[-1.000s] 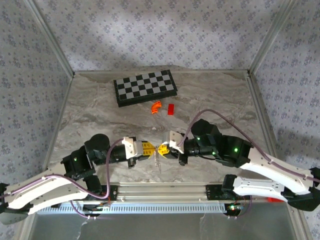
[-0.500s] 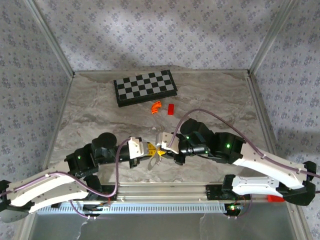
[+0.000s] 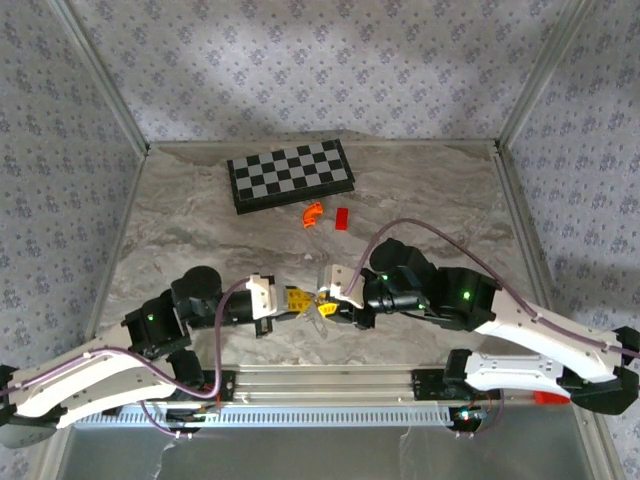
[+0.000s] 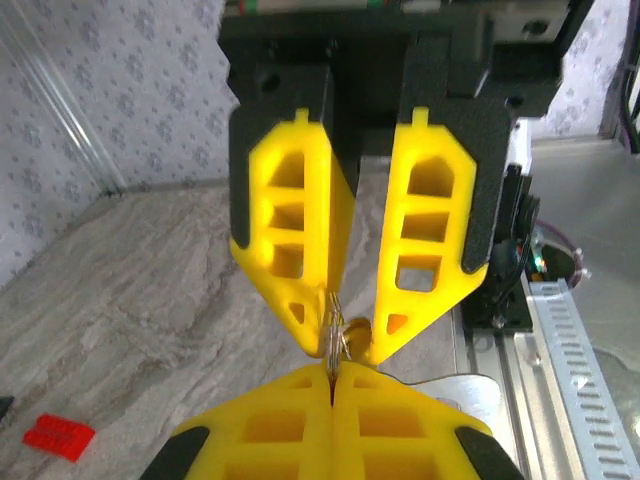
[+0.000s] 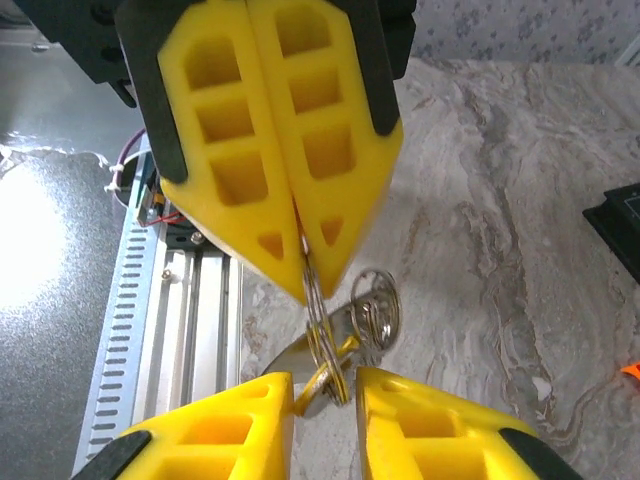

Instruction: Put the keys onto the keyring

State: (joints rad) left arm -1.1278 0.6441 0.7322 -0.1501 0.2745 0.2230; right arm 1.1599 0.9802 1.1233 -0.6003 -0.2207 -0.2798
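High over the table near its front edge, my two grippers meet tip to tip. My left gripper [image 3: 300, 299] [image 4: 333, 372] is shut on the thin silvery ring of the keyring [image 4: 335, 320] [image 5: 316, 321], which stands edge-on between its fingertips. The key [image 5: 326, 381], with its yellow head and silver blade, hangs on that ring. Its head sits in the gap between the fingers of my right gripper [image 3: 328, 300] [image 5: 325, 385], whose jaws stand apart and open. A second small silver ring [image 5: 376, 311] dangles beside the key.
A black-and-white checkerboard [image 3: 290, 175] lies at the back. An orange curved piece [image 3: 313, 214] and a red block [image 3: 341, 218] [image 4: 58, 437] lie just in front of it. The aluminium rail [image 3: 330, 385] runs along the near edge, right below the grippers.
The right gripper's jaws have parted from shut, leaving the key's head loose between them. The left gripper has just closed on the ring. Both hands shifted slightly over the same spot.
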